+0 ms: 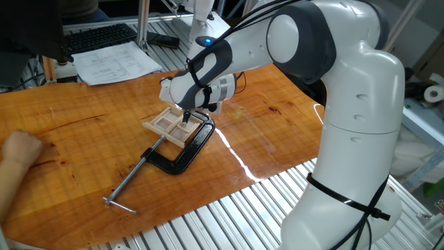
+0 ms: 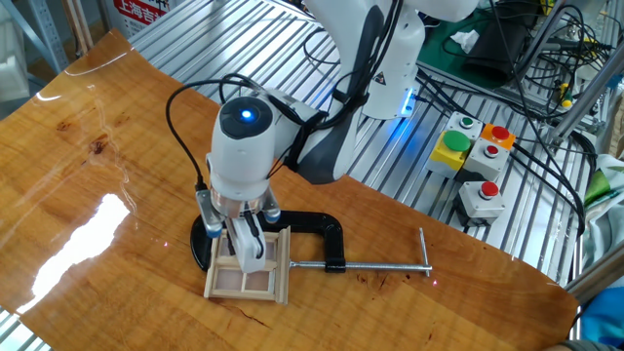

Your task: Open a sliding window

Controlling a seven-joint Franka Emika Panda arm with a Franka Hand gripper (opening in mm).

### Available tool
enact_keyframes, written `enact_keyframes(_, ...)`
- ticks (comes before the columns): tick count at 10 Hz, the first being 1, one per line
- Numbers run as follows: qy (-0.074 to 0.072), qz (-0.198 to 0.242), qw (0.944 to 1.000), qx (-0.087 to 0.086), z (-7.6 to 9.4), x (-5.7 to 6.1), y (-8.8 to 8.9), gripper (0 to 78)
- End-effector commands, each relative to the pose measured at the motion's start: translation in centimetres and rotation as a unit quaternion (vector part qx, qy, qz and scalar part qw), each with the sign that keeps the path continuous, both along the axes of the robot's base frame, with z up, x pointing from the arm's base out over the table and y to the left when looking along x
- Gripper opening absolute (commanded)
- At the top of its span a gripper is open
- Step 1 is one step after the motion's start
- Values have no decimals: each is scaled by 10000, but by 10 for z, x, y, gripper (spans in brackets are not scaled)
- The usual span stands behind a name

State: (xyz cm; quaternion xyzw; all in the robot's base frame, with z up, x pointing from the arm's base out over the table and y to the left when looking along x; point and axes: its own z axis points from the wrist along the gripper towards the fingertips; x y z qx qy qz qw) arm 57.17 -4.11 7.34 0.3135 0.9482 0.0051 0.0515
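The sliding window [image 1: 168, 124] is a small pale wooden frame with several panes. It lies flat on the wooden table and is held in a black C-clamp [image 1: 186, 151]. It also shows in the other fixed view [image 2: 250, 279], with the clamp [image 2: 317, 230] behind it. My gripper [image 1: 186, 117] points straight down. Its fingertips rest on the window's end nearest the clamp. In the other fixed view the gripper [image 2: 245, 257] stands over the window's upper panes. The fingers [image 2: 250, 244] look pressed together, with nothing between them.
The clamp's long silver screw [image 2: 380, 264] runs right to a T-handle. A person's hand [image 1: 16, 149] rests at the table's left edge. Papers [image 1: 114, 62] and a keyboard [image 1: 97, 38] lie behind. A button box [image 2: 473, 161] sits on the slatted metal bench.
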Motion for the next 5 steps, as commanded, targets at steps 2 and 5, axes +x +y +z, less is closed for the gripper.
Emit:
enact_keyframes(2,-19,-45,10000,-19,-1,-4,7,0)
enact_keyframes(5,-28,-28,10000,-32,-2,-4,8,0)
